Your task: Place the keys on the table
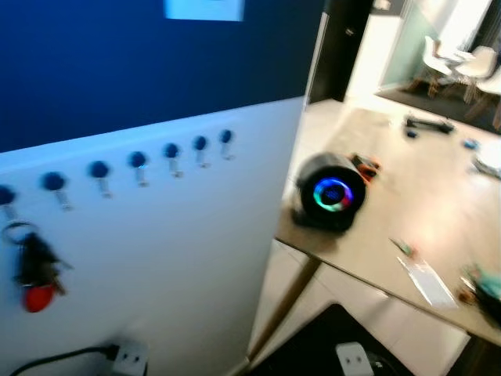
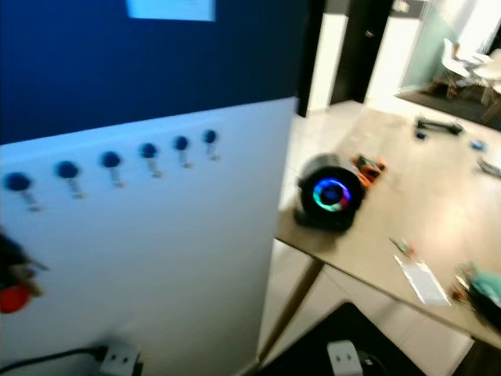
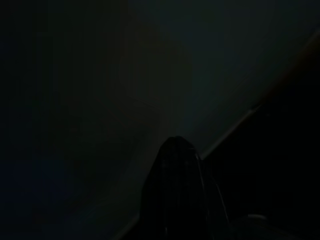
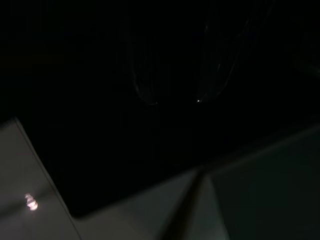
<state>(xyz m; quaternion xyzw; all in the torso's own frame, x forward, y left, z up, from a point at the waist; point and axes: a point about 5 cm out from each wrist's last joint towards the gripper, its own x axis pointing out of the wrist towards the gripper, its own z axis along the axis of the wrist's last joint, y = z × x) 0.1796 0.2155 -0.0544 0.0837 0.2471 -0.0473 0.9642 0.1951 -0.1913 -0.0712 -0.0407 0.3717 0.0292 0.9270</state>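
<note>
Head views: I see the keys (image 1: pixel 33 270) w/ red tag hanging on the wall hook row (image 1: pixel 137 168) at 8 o'clock; table (image 1: pixel 438 204) at 3 o'clock carries a black speaker (image 1: pixel 330 192).
L wrist: dark, left gripper (image 3: pixel 175 200) state can't tell.
R wrist: dark, right gripper (image 4: pixel 175 85) fingers apart.

A dark bunch of keys with a red fob (image 1: pixel 33 272) hung from a blue wall peg; the light wooden table (image 1: pixel 438 211) stood well apart
</note>
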